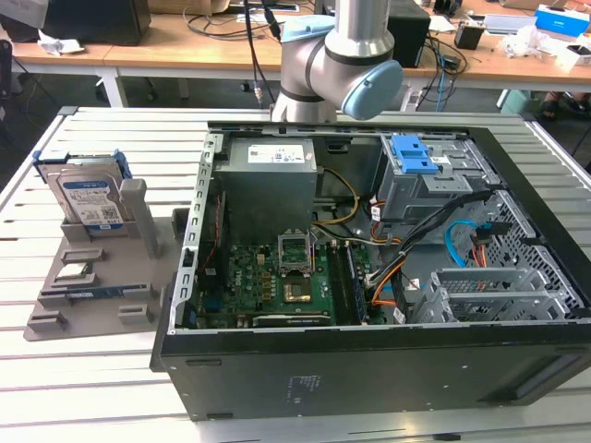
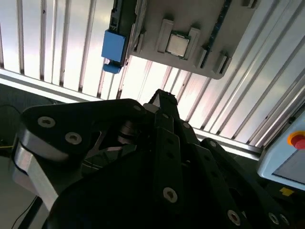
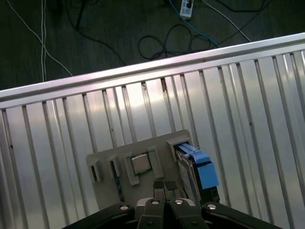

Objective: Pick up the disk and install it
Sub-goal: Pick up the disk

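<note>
Two jaws pressed together, nothing pinched between them, hang above the grey holder [image 3: 107,193] on the slatted table [image 3: 238,119]. Just beyond, a small chip [image 3: 141,163] sits in its pocket. Beside it the disk [image 1: 88,198] stands upright in the holder, blue bracket showing, untouched. Farther off lies the open computer case [image 1: 369,369].

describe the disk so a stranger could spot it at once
Look to the exterior view's left of the open computer case, where a grey holder lies on the slatted table. The disk stands on edge at the holder's far end. Unlike the small square chip lying flat in the holder, it is a silver slab with a white-and-blue label and blue bracket.
</note>
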